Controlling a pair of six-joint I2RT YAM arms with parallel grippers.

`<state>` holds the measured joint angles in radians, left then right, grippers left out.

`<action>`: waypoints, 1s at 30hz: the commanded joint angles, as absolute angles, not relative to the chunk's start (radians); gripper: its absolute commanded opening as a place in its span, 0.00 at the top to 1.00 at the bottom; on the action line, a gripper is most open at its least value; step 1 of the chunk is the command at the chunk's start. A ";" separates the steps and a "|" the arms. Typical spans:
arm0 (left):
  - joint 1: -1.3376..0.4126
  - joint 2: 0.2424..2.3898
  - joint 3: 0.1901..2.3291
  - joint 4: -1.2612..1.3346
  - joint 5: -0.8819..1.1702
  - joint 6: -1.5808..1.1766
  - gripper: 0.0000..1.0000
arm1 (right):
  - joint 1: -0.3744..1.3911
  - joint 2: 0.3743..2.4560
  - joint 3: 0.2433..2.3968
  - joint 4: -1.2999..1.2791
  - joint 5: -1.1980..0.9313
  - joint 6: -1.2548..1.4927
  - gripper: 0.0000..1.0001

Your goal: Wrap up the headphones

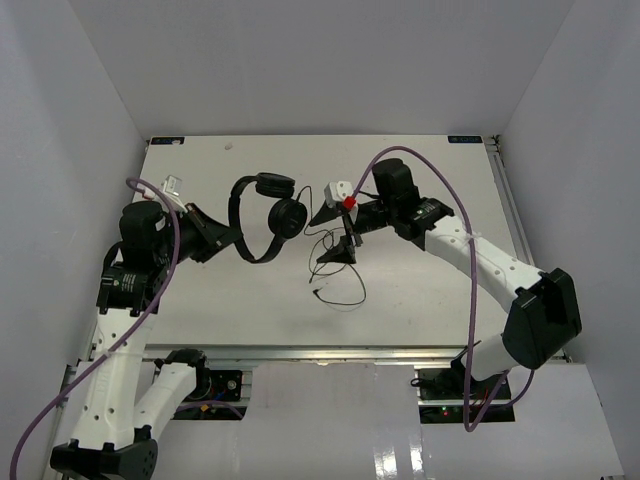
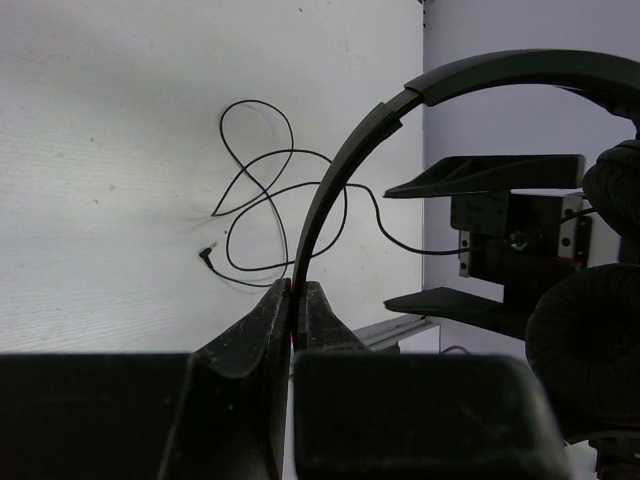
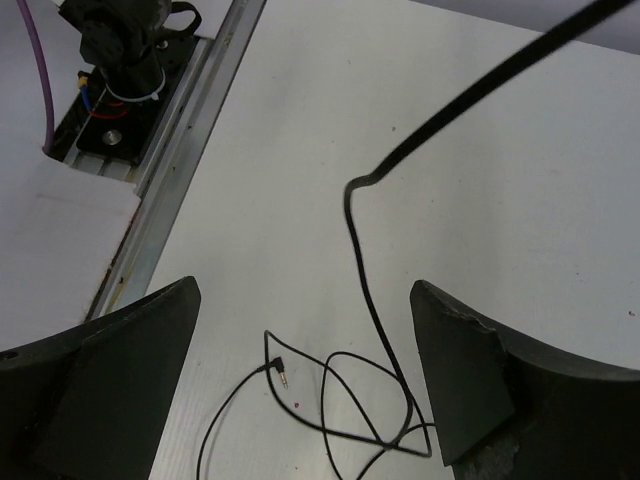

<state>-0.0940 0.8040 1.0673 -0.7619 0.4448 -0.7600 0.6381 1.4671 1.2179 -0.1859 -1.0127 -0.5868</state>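
Observation:
The black headphones (image 1: 262, 215) hang above the table, with both round earcups (image 1: 286, 216) toward the middle. My left gripper (image 1: 236, 240) is shut on the thin headband (image 2: 340, 170), which stands up between its pinched jaws (image 2: 293, 300). The thin cord (image 1: 340, 275) drops from the earcups and lies in loose loops on the table (image 1: 420, 290), ending in the small plug (image 1: 317, 292). My right gripper (image 1: 316, 243) is open above those loops. In the right wrist view the cord (image 3: 365, 270) runs between the open fingers (image 3: 470, 380) without touching them, and the plug (image 3: 280, 370) lies below.
White walls enclose the table on three sides. A metal rail (image 3: 170, 170) runs along the near edge, with an arm base (image 3: 120, 60) beyond it. The right gripper (image 2: 470, 240) shows open in the left wrist view, beside an earcup (image 2: 590, 360).

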 commanded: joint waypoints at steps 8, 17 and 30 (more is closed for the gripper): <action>-0.095 0.779 1.249 -0.774 0.538 -0.852 1.00 | 0.680 1.562 1.251 -0.033 -0.972 -0.563 0.11; -0.095 0.779 1.348 -0.804 0.489 -0.887 1.00 | 0.680 1.544 1.151 0.175 -0.991 -0.361 0.63; -0.095 0.782 1.308 -0.725 0.375 -0.973 1.00 | 0.680 1.403 0.993 0.356 -1.054 -0.169 0.87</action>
